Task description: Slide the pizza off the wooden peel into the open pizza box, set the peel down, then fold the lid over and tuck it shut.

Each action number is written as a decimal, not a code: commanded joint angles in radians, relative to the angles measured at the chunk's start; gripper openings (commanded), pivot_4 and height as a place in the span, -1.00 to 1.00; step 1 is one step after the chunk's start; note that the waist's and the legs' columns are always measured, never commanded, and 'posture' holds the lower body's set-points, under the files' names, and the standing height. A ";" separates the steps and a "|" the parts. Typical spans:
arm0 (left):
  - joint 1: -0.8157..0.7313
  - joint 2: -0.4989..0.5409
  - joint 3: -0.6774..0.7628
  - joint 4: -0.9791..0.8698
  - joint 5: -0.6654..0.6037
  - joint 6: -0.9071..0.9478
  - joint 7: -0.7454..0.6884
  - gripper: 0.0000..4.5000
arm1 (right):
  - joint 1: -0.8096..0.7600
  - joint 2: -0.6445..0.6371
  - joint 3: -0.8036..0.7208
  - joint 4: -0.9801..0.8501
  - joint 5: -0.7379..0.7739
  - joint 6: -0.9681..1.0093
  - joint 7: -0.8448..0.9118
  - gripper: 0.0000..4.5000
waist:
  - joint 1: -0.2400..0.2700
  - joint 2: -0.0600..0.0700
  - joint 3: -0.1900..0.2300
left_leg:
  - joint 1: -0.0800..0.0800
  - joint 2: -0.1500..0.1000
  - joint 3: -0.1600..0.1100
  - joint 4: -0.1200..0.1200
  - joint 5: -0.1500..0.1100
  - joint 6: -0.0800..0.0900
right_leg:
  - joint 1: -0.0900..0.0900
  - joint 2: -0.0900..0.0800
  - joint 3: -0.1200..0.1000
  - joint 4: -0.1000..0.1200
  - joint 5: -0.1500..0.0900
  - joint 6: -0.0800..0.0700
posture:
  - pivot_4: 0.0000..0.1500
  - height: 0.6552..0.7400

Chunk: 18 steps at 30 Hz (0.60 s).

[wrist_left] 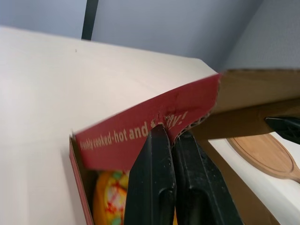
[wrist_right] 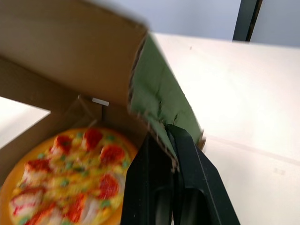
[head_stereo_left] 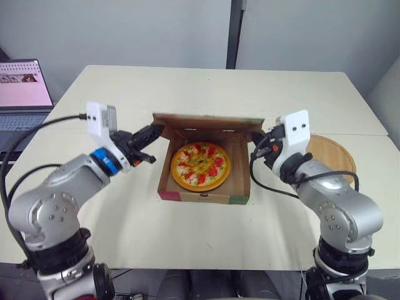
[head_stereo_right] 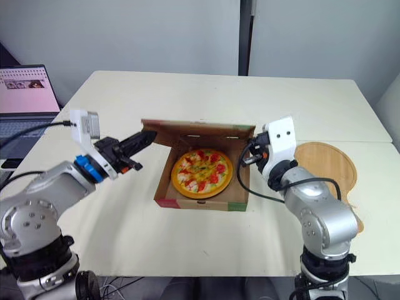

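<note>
Table (head_stereo_left: 206, 87) — left gripper (wrist_left: 169, 133), right gripper (wrist_right: 163, 134) clamp lid (head_stereo_left: 206, 119).

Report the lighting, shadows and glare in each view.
Left eye view: soft, even light; the pizza box casts only a faint shadow on the table; the laptop screen glows. Left wrist view: table bright, box interior under the lid dark. Right wrist view: the lid's underside shaded, the pizza well lit.
</note>
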 commanded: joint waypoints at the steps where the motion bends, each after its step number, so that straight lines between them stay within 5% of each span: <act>1: 0.063 -0.024 0.045 -0.117 -0.083 -0.024 0.063 -0.98 | 0.048 0.027 0.038 -0.043 0.029 -0.016 0.002 -1.00 | -0.002 0.000 0.000 | 0.000 0.000 0.000 0.000 0.000 0.000 | 0.000 0.000 0.000 0.000 0.000 0.000 | 1.00 0.93; 14: 0.338 -0.023 -0.033 -0.199 -0.047 -0.210 0.111 -0.98 | 0.212 0.022 0.106 -0.004 0.015 -0.132 0.019 -1.00 | -0.006 -0.003 -0.002 | 0.001 -0.001 -0.001 -0.001 0.000 0.000 | 0.002 0.005 0.002 -0.004 -0.001 -0.001 | 1.00 0.93; 18: 0.352 -0.007 -0.053 -0.186 -0.030 -0.250 0.108 -1.00 | 0.235 0.003 0.054 -0.016 0.055 -0.111 0.048 -0.58 | -0.005 -0.002 -0.002 | 0.001 0.001 -0.004 -0.001 0.000 0.000 | 0.006 0.009 0.002 -0.011 -0.001 -0.001 | 1.00 0.93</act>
